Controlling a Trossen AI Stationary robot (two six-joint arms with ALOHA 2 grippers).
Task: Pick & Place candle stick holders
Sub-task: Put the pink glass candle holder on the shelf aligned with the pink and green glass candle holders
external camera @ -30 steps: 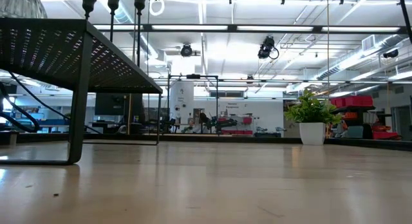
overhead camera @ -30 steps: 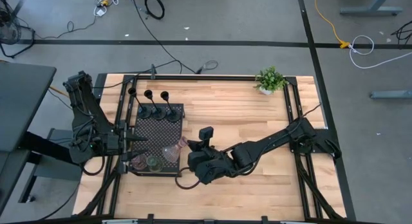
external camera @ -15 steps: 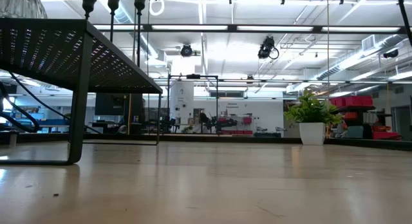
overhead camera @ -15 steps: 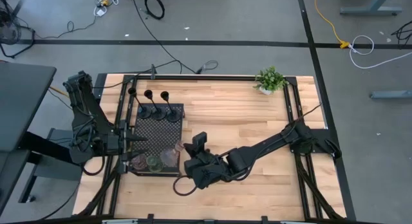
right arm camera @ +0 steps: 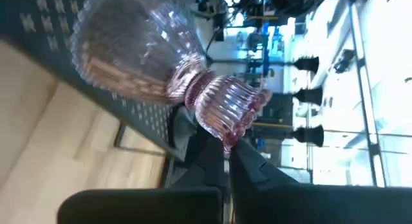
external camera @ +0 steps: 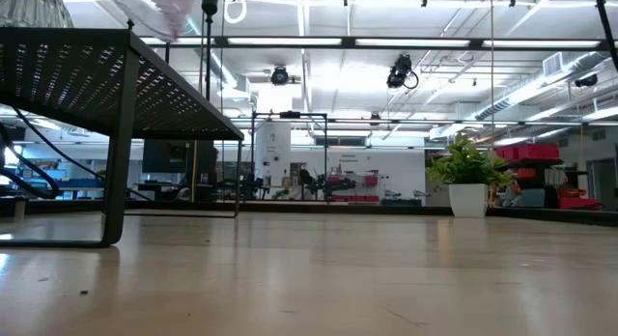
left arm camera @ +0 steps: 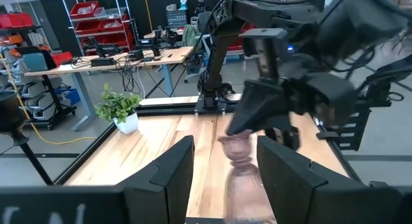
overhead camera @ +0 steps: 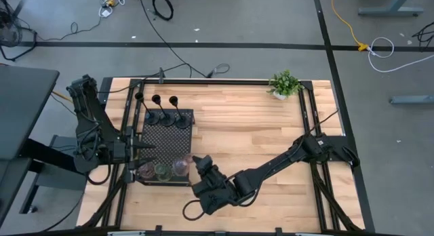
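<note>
We have the right gripper (overhead camera: pixel 198 161) pinched thin on the flared rim of the pink holder (right arm camera: pixel 164 63), ribbed glass that looks brittle and slick, hanging from our jaws just above the tray (overhead camera: pixel 163 138), so its narrow waist seems safer.

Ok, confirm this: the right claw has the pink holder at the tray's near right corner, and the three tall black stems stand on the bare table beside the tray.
Not quite. The right claw does have the pink holder there, but the tall black stems stand on the tray itself, along its far edge, as the high view shows.
</note>
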